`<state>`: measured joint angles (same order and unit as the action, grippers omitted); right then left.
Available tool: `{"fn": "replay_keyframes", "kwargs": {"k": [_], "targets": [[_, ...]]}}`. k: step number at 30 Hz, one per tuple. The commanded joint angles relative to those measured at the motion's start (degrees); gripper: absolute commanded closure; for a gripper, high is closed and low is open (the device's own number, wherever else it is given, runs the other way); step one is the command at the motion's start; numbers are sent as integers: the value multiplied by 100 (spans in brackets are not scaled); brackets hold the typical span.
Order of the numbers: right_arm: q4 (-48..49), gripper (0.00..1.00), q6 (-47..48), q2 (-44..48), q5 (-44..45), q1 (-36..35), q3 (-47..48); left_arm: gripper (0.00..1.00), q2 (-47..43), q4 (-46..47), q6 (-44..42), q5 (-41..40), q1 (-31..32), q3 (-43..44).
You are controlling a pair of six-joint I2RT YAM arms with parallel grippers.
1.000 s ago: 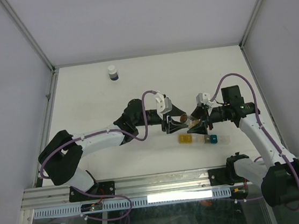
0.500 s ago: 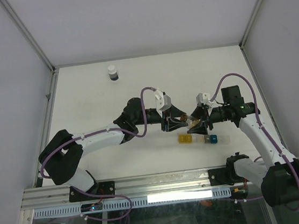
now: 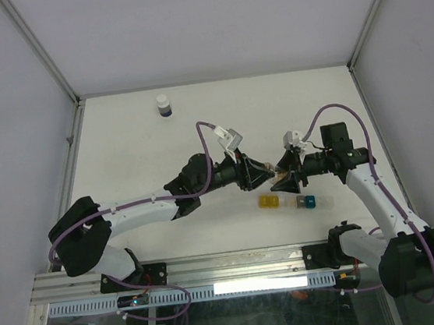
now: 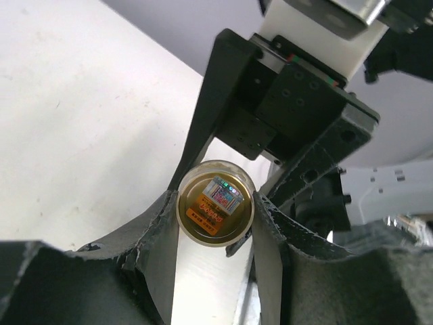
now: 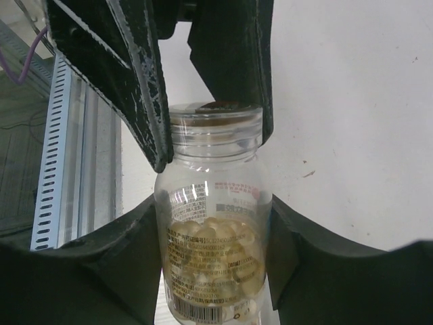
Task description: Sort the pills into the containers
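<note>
My right gripper [image 5: 213, 217] is shut on a small clear vial [image 5: 213, 203] and holds it well above the table. Orange-tan pills [image 5: 216, 264] fill the vial's lower half. My left gripper [image 4: 215, 210] is shut on the vial's round gold cap [image 4: 215, 203]. Its dark fingers [image 5: 142, 88] flank the cap [image 5: 215, 107] at the threaded mouth. From above, the left gripper [image 3: 264, 174] and the right gripper [image 3: 287, 176] meet tip to tip. The containers [image 3: 288, 201], a yellow, clear and teal strip, lie on the table right below them.
A white-capped dark blue bottle [image 3: 163, 106] stands far back on the left. The white table [image 3: 122, 157] is walled on three sides. A metal rail [image 3: 213, 266] with the arm bases runs along the near edge.
My left gripper has turned in place at the vial's mouth and has shut on the cap. The right gripper has kept the vial almost still.
</note>
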<state>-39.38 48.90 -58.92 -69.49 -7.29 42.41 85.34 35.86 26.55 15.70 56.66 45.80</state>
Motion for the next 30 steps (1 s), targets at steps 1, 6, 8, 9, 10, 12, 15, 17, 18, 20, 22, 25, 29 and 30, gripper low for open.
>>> {"fn": "replay_keyframes", "kwargs": {"k": [1, 6, 8, 9, 10, 12, 15, 17, 18, 20, 22, 25, 29, 30], "targets": [[428, 100, -300, -6, 54, 35, 100, 100, -307, -691, 1069, -1358, 308, 281], [459, 100, -348, -7, 58, 35, 100, 100, -304, -993, 1218, -1424, 362, 491], [459, 100, -355, 6, 63, 30, 100, 81, -306, -1027, 1214, -1332, 362, 541], [457, 100, -356, 15, 65, 31, 100, 72, -306, -1028, 1207, -1274, 363, 558], [457, 100, -355, 20, 65, 33, 100, 64, -307, -1030, 1183, -1222, 363, 562], [457, 100, -358, 28, 63, 34, 101, 50, -306, -1028, 1150, -1136, 363, 570], [457, 100, -362, 40, 47, 35, 100, 35, -307, -1028, 1079, -1053, 363, 519], [449, 100, -362, 51, 50, 30, 108, 26, -483, -1019, 1032, -1024, 355, 463], [449, 100, -364, 55, 43, 33, 101, 21, -548, -1019, 998, -1024, 354, 424], [453, 100, -364, 56, 41, 29, 96, 14, -669, -1012, 919, -1025, 345, 292], [448, 100, -360, 48, 32, 27, 100, 8, -827, -1019, 810, -1051, 337, 157], [454, 100, -364, 47, 32, 33, 100, 2, -1122, -991, 543, -960, 315, -115], [398, 100, -281, 47, -30, 50, 91, 1, -1648, -668, -180, -478, 180, -552], [380, 100, -245, 47, -70, 51, 92, 1, -1767, -519, -407, -363, 119, -666]]}}
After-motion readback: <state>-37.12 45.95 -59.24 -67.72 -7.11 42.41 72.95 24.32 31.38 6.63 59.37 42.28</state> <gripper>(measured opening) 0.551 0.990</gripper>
